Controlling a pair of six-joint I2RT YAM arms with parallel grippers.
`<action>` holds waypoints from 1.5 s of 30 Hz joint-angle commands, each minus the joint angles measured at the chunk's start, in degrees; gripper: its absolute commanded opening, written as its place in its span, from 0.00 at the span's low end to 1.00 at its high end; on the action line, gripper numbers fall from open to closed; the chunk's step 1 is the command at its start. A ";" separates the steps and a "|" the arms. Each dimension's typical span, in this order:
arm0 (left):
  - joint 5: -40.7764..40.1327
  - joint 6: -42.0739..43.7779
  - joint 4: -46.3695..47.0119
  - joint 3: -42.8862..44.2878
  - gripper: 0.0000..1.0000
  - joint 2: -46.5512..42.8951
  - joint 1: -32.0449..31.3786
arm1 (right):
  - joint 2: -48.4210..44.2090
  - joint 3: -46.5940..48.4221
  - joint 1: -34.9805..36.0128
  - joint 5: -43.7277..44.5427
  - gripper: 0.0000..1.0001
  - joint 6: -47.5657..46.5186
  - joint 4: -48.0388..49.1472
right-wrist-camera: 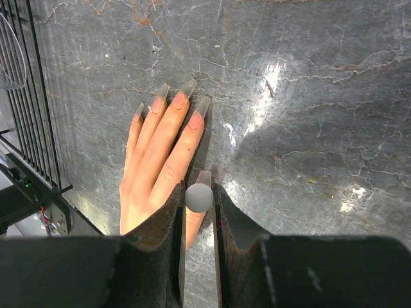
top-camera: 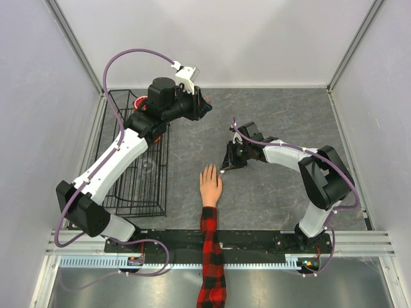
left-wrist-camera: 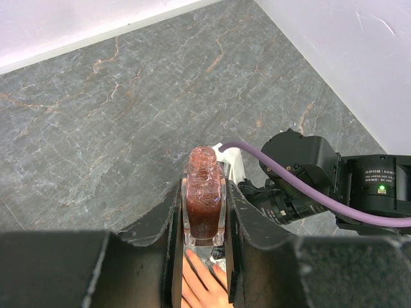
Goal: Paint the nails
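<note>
Right gripper [right-wrist-camera: 198,190], jaws pinched narrowly on a grey round-topped brush cap [right-wrist-camera: 199,199], hovers beside the thumb of the peach mannequin hand [right-wrist-camera: 154,167] lying flat on the grey marbled table [right-wrist-camera: 308,128]. Its long nails [right-wrist-camera: 179,99] point away. The left gripper [left-wrist-camera: 204,192] clamps the open dark-red polish bottle [left-wrist-camera: 203,208]. Best to stroke lightly from base to tip, keeping the brush centred.

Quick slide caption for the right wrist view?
Right gripper pinches a small grey round knob beside the peach mannequin hand with long nails.
</note>
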 commanded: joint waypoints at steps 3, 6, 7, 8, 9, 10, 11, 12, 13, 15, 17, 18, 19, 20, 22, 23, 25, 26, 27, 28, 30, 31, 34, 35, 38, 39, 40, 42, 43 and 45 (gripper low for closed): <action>0.67 -1.42 1.32 1.16 0.02 -1.04 -0.18 | 0.78 0.52 0.10 0.47 0.00 0.67 1.04; 0.58 -1.15 1.06 1.43 0.02 -0.86 -0.18 | 1.05 0.52 0.10 0.39 0.00 0.59 1.22; 0.67 -1.07 0.97 1.60 0.02 -0.69 -0.18 | 1.22 0.52 0.02 0.39 0.00 0.59 1.13; 0.67 -1.07 1.06 1.60 0.02 -0.77 -0.18 | 1.31 0.61 0.10 0.47 0.00 0.67 1.04; 0.67 -1.07 0.97 1.69 0.02 -0.69 -0.18 | 1.40 0.61 0.02 0.65 0.00 0.76 0.95; 0.76 -1.07 0.97 1.78 0.02 -0.60 -0.18 | 1.57 0.69 0.02 0.65 0.00 0.76 0.87; 0.76 -1.07 0.89 1.78 0.02 -0.60 -0.18 | 1.58 0.69 0.02 0.65 0.00 0.76 0.87; 0.76 -1.07 0.88 1.78 0.02 -0.51 -0.18 | 1.66 0.69 0.02 0.56 0.00 0.68 0.87; 0.76 -1.07 0.80 1.95 0.02 -0.42 -0.18 | 1.49 0.69 0.02 0.56 0.00 0.59 0.95; 0.84 -1.07 0.88 2.04 0.02 -0.34 -0.18 | 1.66 0.78 0.02 0.56 0.00 0.50 0.95; 0.93 -1.07 0.88 2.22 0.02 -0.25 -0.18 | 1.66 0.78 0.01 0.48 0.00 0.41 1.22; 0.93 -1.07 0.80 2.22 0.02 -0.16 -0.18 | 1.75 0.78 0.02 0.47 0.00 0.50 1.48; 0.93 -1.07 0.71 2.39 0.02 -0.07 -0.18 | 1.75 0.78 -0.07 0.30 0.00 0.50 1.57; 0.93 -0.98 0.71 2.57 0.02 -0.16 -0.18 | 1.75 0.78 0.01 0.12 0.00 0.50 1.74; 0.93 -0.89 0.45 2.57 0.02 0.01 -0.18 | 1.75 0.78 0.02 -0.40 0.00 0.59 2.18; 0.93 -0.89 0.44 2.66 0.02 0.02 -0.18 | 1.84 0.70 -0.07 -0.58 0.00 0.59 2.53; 0.93 -0.80 0.36 2.83 0.02 0.02 -0.18 | 1.75 0.69 0.02 -0.67 0.00 0.76 3.06; 0.93 -0.80 0.36 2.92 0.02 0.02 -0.18 | 1.84 0.69 -0.07 -0.67 0.00 0.85 3.06; 0.93 -0.80 0.27 2.92 0.02 0.10 -0.18 | 1.93 0.78 0.01 -0.75 0.00 0.85 3.15; 0.93 -0.80 0.27 2.92 0.02 0.02 -0.18 | 2.01 0.78 0.02 -0.84 0.00 0.94 3.33; 0.93 -0.80 0.18 2.92 0.02 0.10 -0.18 | 2.19 0.87 0.02 -0.93 0.00 0.94 3.33; 0.93 -0.80 0.18 2.92 0.02 0.02 -0.18 | 2.28 0.96 0.02 -0.93 0.00 0.85 3.41; 0.93 -0.80 0.18 2.92 0.02 0.02 -0.18 | 2.45 1.22 -0.16 -0.84 0.00 0.94 3.33; 0.85 -0.80 0.18 3.01 0.02 0.10 -0.18 | 2.54 1.22 -0.16 -0.84 0.00 0.94 3.33; 0.76 -0.80 0.27 3.01 0.02 0.02 -0.18 | 2.80 1.40 -0.25 -0.76 0.00 0.94 3.24; 0.76 -0.80 0.27 3.01 0.02 0.02 -0.18 | 2.89 1.57 -0.25 -0.84 0.00 1.02 3.33; 0.76 -0.80 0.18 3.01 0.02 0.10 -0.18 | 2.89 1.66 -0.25 -0.84 0.00 0.94 3.24; 0.76 -0.72 0.27 3.01 0.02 0.19 -0.18 | 3.07 1.84 -0.34 -0.93 0.00 0.94 3.33; 0.76 -0.71 0.18 3.01 0.02 0.10 -0.18 | 3.16 1.92 -0.25 -1.11 0.00 0.85 3.33; 0.84 -0.63 0.27 3.10 0.02 0.19 -0.18 | 3.33 2.10 -0.34 -1.46 0.00 0.76 3.50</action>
